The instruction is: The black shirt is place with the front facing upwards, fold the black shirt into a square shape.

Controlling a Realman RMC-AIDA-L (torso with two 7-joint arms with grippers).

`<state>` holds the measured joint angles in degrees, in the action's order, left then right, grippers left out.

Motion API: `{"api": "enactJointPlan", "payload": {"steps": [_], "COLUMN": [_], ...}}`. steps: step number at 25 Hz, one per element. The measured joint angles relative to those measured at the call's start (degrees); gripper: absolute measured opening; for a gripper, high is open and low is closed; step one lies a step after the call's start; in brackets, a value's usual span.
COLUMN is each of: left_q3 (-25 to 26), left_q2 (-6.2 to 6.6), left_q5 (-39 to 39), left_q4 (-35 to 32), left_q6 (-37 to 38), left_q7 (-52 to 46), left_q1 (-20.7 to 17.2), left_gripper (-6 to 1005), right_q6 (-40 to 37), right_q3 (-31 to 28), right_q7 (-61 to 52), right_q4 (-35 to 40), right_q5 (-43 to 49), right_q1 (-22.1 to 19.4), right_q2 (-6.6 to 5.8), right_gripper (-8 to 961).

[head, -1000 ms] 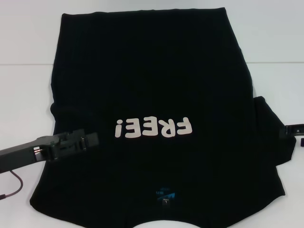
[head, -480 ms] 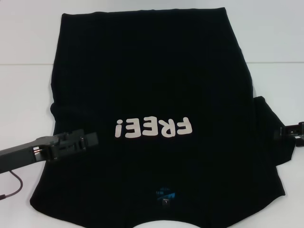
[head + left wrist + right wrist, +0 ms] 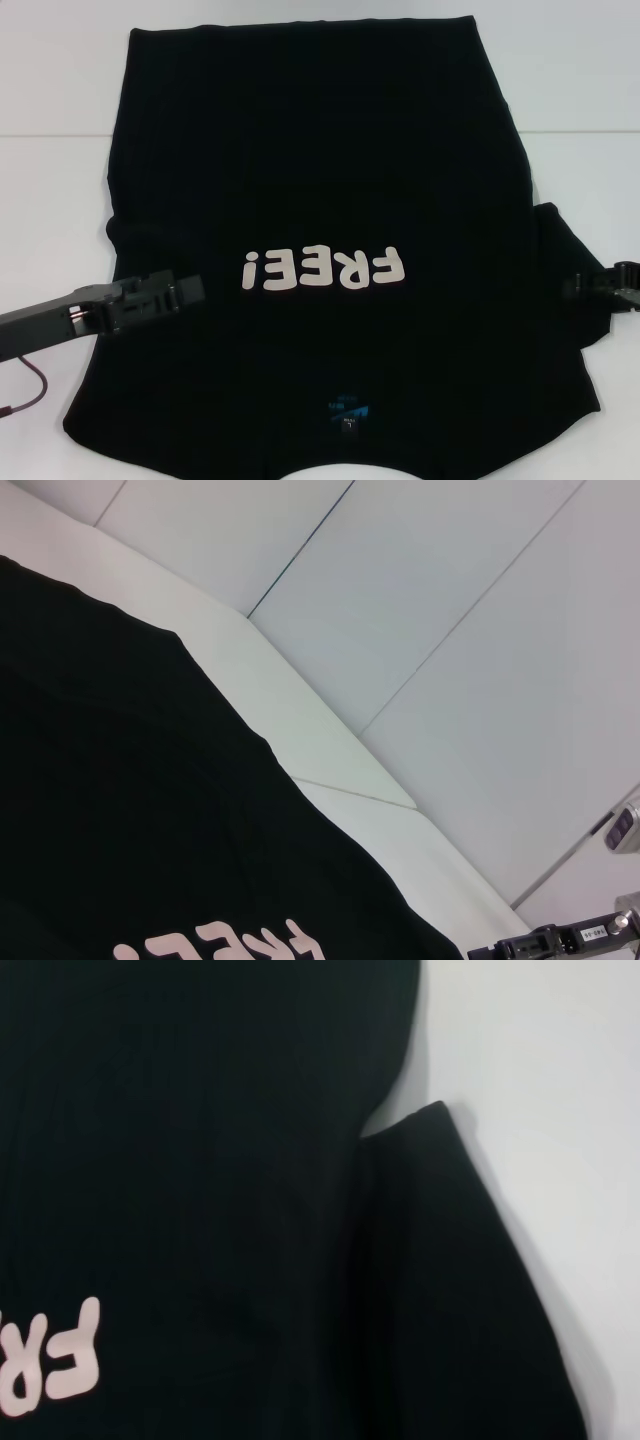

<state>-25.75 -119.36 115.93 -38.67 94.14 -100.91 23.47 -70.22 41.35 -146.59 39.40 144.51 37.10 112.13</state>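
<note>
Left end effector (image 3: pixel 190 291) lies over the black shirt (image 3: pixel 320 180) at its left sleeve side, right end effector (image 3: pixel 580 287) at the right sleeve; we cannot tell either finger state. We judge folding barely begun: the shirt lies front-up on the tabletop (image 3: pixel 60 200), right sleeve still spread, long axis near-to-far, collar nearest us.

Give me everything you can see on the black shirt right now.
The black shirt looks like soft plain cotton, lying flat and front-up on the white table, collar nearest the robot. White "FREE!" lettering crosses the chest; a small blue label sits at the neck. Its right sleeve is spread out. The left pincer is over its left side, the right pincer at the right sleeve.
</note>
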Motion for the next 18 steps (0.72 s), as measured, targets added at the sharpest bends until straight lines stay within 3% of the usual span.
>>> {"api": "enactJointPlan", "payload": {"steps": [9,18], "left_q3": [0.0,0.0], "left_q2": [0.0,0.0], "left_q5": [0.0,-0.2], "left_q4": [0.2,0.2], "left_q6": [-0.2,-0.2], "left_q7": [0.0,0.0], "left_q1": [0.0,0.1], "left_gripper": [782,775], "right_q6": [0.9,0.7], "right_q3": [-0.1,0.0], "right_q7": [0.7,0.3], "right_q4": [-0.6,-2.0], "right_q5": [-0.4,0.4], "right_q1": [1.5,1.9], "right_q2": [0.75,0.12], "right_gripper": [771,749]}}
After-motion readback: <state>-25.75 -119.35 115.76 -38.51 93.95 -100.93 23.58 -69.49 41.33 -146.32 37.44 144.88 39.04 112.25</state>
